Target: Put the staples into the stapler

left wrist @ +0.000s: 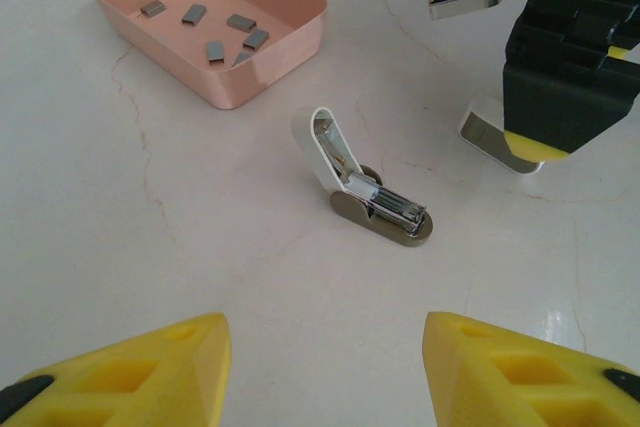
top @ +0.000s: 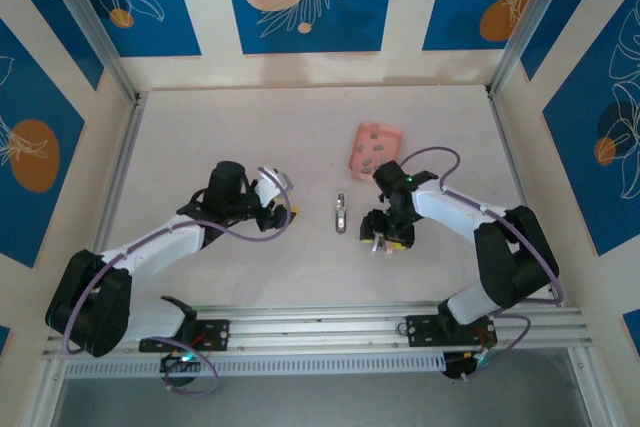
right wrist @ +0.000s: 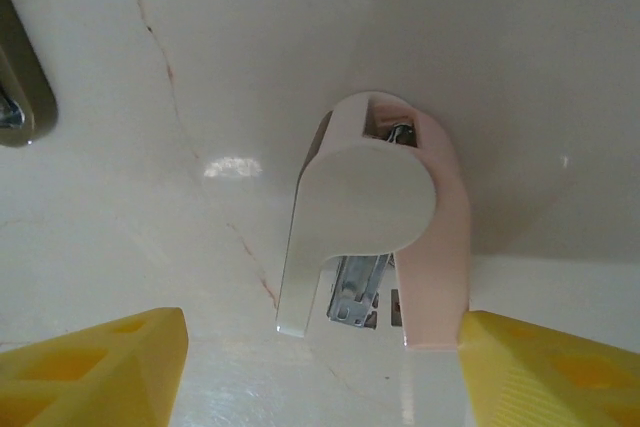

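Tabletop (top: 200,127), pale and veined, carried everything. Left claw (left wrist: 325,377), fingers parted and empty, faced the stapler (left wrist: 365,182). Right claw (right wrist: 320,377), jaws spread, straddled a pink-and-white casing (right wrist: 370,197), seemingly a second stapler, without clamping it. Pink tray (left wrist: 265,67), near the stapler, held the staples (left wrist: 215,50): several small grey strips lying flat and apart on its floor. Stapler, mid-tabletop between the claws, lay with its white lid hinged up and its magazine exposed. We judged the risks thus: strips so thin and flat could slip a pinch or drag the light tray, and the unheld stapler could skate or tip when a strip was pressed in.
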Robot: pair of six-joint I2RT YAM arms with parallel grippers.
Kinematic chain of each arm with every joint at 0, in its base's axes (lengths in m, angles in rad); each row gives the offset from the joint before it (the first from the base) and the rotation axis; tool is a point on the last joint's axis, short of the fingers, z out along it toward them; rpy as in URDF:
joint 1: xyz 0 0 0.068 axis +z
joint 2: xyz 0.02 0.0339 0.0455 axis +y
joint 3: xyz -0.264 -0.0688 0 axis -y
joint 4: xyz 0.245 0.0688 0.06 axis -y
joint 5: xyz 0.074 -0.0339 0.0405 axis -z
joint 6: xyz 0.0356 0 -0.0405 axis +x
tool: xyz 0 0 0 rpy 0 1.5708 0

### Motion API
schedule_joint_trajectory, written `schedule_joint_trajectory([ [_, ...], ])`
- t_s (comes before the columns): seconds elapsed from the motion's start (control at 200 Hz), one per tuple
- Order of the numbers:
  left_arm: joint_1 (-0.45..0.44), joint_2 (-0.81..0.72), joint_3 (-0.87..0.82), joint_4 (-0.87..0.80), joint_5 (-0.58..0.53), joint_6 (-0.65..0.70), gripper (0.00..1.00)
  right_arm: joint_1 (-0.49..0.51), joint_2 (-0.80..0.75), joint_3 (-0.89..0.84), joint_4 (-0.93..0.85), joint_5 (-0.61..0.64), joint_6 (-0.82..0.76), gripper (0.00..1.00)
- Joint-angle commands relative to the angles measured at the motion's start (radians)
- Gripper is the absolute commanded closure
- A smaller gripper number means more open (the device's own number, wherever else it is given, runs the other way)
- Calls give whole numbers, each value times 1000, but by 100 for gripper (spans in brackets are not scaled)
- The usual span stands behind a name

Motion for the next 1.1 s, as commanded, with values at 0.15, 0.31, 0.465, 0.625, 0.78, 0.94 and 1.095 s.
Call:
schedule_joint_trajectory([
  [0.15,-7,4,-12,16,-3,-12,46,23,83,11,-16,66,4,33],
  [0.31,-8,3,-12,15,-2,-12,46,29,97,16,-12,80,4,40],
  [0.465,-7,0,-15,10,-4,-10,46,30,94,17,-10,84,2,51],
  [0.625,-8,-1,-17,8,-4,-12,46,29,70,37,-41,115,-7,42],
  [0.78,-7,-1,-15,10,-2,-12,46,29,61,69,-72,136,-18,40],
  [0.94,-8,-2,-16,8,-4,-12,46,29,62,86,-76,124,-23,49],
  [1.095,-8,-5,-17,4,-4,-11,46,29,70,88,-81,127,-29,58],
])
